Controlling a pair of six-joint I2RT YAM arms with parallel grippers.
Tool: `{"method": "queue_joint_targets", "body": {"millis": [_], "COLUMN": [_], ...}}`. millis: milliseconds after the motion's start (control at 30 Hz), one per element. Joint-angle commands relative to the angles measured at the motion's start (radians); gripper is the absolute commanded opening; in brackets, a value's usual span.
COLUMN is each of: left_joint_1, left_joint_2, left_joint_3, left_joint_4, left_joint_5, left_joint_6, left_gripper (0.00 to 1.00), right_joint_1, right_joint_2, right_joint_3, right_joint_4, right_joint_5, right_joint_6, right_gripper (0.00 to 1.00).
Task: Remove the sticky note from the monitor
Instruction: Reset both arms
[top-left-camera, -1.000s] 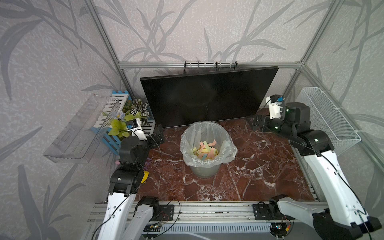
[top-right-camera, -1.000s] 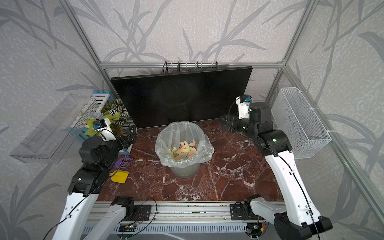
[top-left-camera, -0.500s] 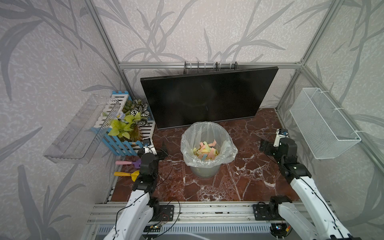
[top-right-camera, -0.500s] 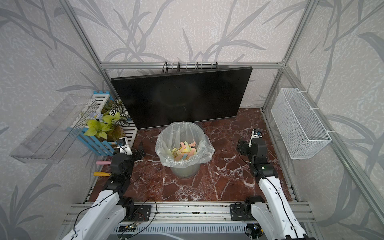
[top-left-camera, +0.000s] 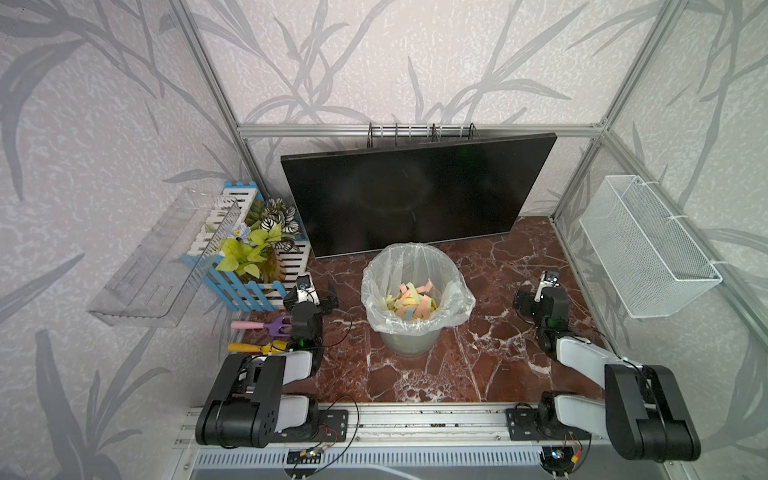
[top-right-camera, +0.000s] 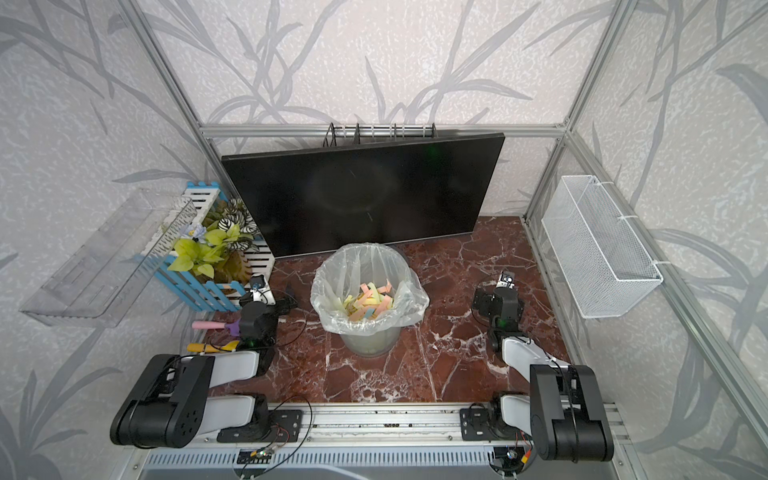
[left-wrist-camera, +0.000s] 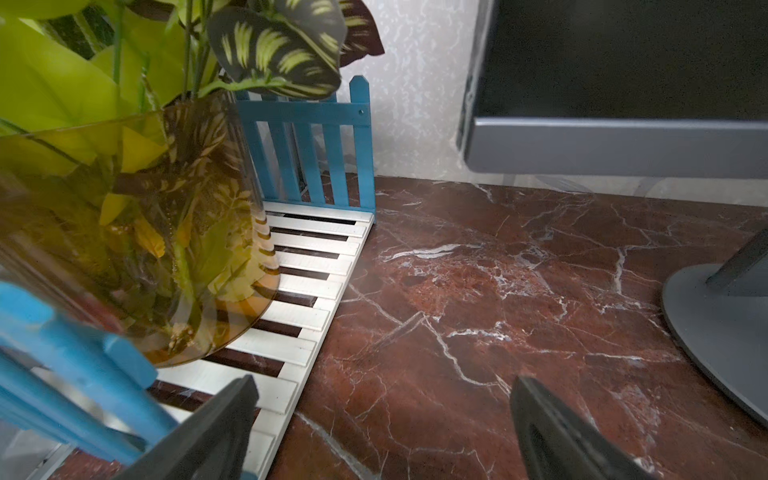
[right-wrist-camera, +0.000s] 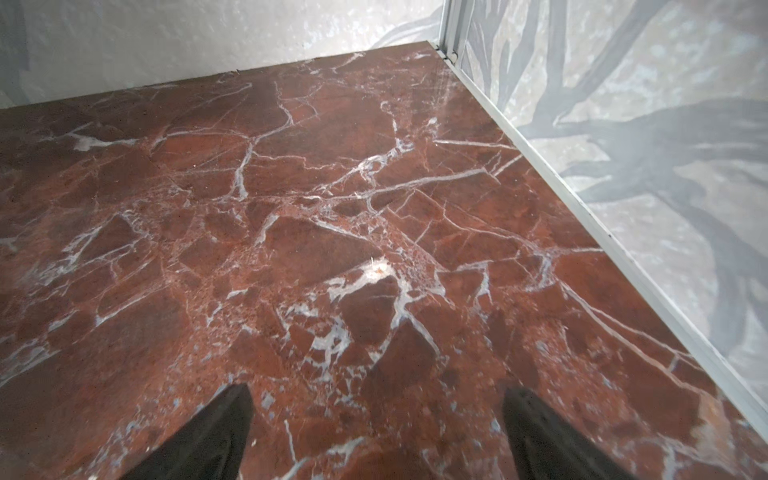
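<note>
**Far left.** A clear tray (top-left-camera: 162, 262) is hanging on the left wall, and nothing is showing inside it.

**Left.** A blue-and-white slatted crate (top-left-camera: 249, 291) is holding leafy plants (top-left-camera: 253, 249) at the left edge of the table (top-left-camera: 478, 357). On its near side, a pink-handled fork (top-left-camera: 259, 326) and a yellow-handled trowel (top-left-camera: 253, 347) are lying on the table.

**Left tool (left-wrist-camera: 382, 380).** Its arm is sitting folded low by the near rail. The fingers are standing wide apart and gripping nothing. They are pointing at bare table between the crate and the grey disc stand (left-wrist-camera: 715, 332).

**Centre, far.** The monitor (top-left-camera: 415, 199) is standing at a slight angle to the far wall. Its dark screen is showing no sticky note in both top views. A black wire rack (top-left-camera: 419, 132) is peeking over its top edge.

**Centre.** A bin (top-left-camera: 409, 345) lined with a clear bag is standing just in front of the monitor. It is carrying a heap of coloured notes (top-left-camera: 411, 297) in pink, yellow, orange and blue.

**Right tool (right-wrist-camera: 377, 388).** Its arm is likewise sitting folded low. The fingers are spread wide and empty, hovering over bare table near the right wall.

**Far right.** A white mesh basket (top-left-camera: 648, 249) is hanging on the right wall and is looking empty.

**Progress.** With the screen bare and both tools empty, the peeling and binning are appearing finished. The sticky note is probably lying among those in the bin, though which one cannot be told. Nothing is looking left to do except bringing the arms to rest.
</note>
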Motion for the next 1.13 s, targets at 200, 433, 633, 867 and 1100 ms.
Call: {"method": "queue_joint_targets", "body": {"millis": [200,433,633,867,1100], "left_joint_1": [0.018,0.017,0.017,0.016,0.015], "left_joint_2": [0.155,0.163,0.16,0.159,0.159], "left_joint_3": [0.053,0.085,0.084,0.084,0.083], "left_joint_4": [0.161,0.103,0.103,0.103,0.105], "left_joint_5": [0.114,0.134,0.133,0.133,0.131], "left_joint_6": [0.011,0.024,0.026,0.027,0.027], "left_gripper": [1.0,1.0,1.0,1.0,1.0], "right_joint_1": [-0.009,-0.01,-0.01,-0.009,-0.009], "right_joint_2": [0.256,0.277,0.276,0.279,0.278], "right_joint_3": [-0.003,0.067,0.065,0.068,0.067], "right_joint_4": [0.488,0.371,0.376,0.369,0.374], "right_joint_5": [-0.222,-0.233,-0.235,-0.234,-0.236], "right_joint_6": [-0.079,-0.084,-0.086,-0.085,-0.086], "right_gripper": [0.99,0.99,0.99,0.99,0.99]}}
